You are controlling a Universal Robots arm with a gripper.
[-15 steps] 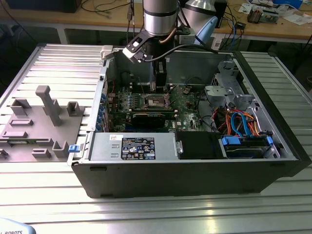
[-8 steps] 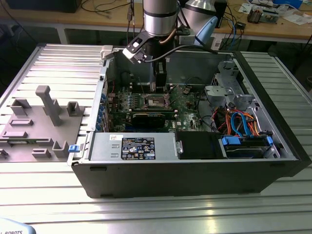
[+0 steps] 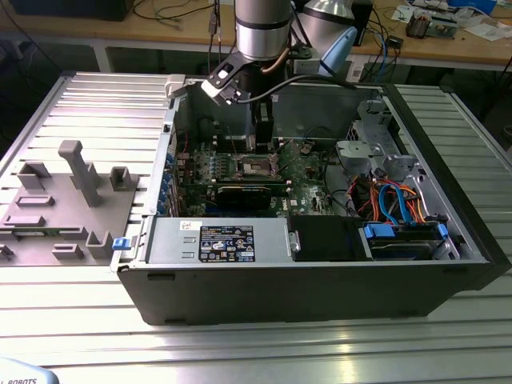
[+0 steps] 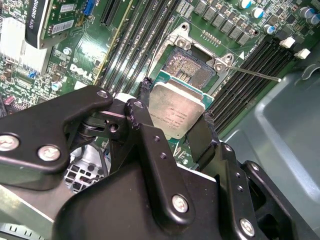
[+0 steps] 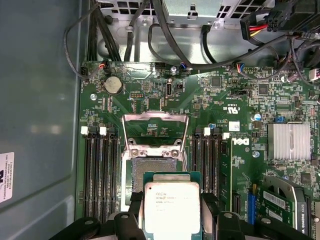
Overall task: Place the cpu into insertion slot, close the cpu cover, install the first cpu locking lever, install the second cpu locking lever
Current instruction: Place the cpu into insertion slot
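End effector (image 4: 176,107) clamped on cpu (image 5: 171,207), insertion slot (image 5: 152,172) just beyond it; tilted or offset lowering could jam chip, damage slot

Bright and even from overhead in the exterior view, with soft white glare on the near edge of the ribbed silver aluminium tabletop (image 3: 360,340). Dimmer inside the open black computer case (image 3: 304,288), darkest around the green motherboard (image 3: 308,172) at its floor. Well lit in both wrist views, without hard shadows on the board. Pale sheen across the flat square silver-grey cpu (image 5: 171,207), small glints on the links of the glossy black gripper (image 4: 176,104) and on its screw heads (image 4: 180,202). Diffuse pale patch on the grey steel case wall (image 5: 40,130). Nearly washed-out white on the finned silver heatsink (image 5: 289,141).
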